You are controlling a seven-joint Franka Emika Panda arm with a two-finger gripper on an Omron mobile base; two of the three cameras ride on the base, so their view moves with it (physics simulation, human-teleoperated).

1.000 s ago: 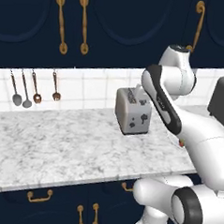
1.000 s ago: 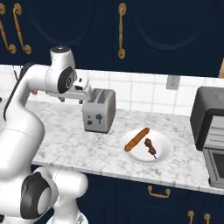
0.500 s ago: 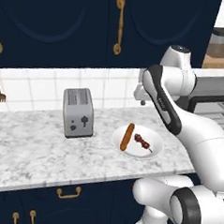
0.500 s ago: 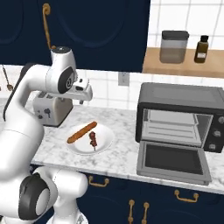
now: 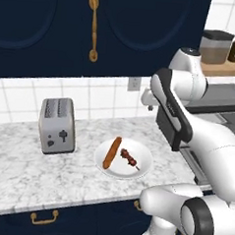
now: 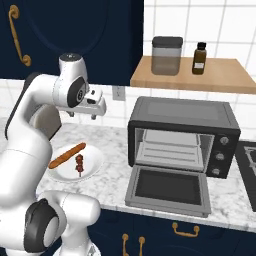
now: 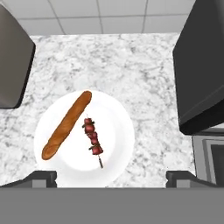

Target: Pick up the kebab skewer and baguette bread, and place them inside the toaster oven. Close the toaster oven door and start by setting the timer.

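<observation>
The toaster oven (image 6: pixel 182 137) fills the right centre of the right base view, its door (image 6: pixel 168 190) dropped flat toward the lower middle. The silver slot toaster (image 5: pixel 57 125) stands at the left of the left base view. Mid-frame there lies a white plate (image 5: pixel 141 167) — on it the baguette bread (image 5: pixel 111 152) and, just beside it, the kebab skewer (image 5: pixel 129 158). The gripper (image 7: pixel 111 178) hovers above the plate, jaws spread wide, holding nothing.
</observation>
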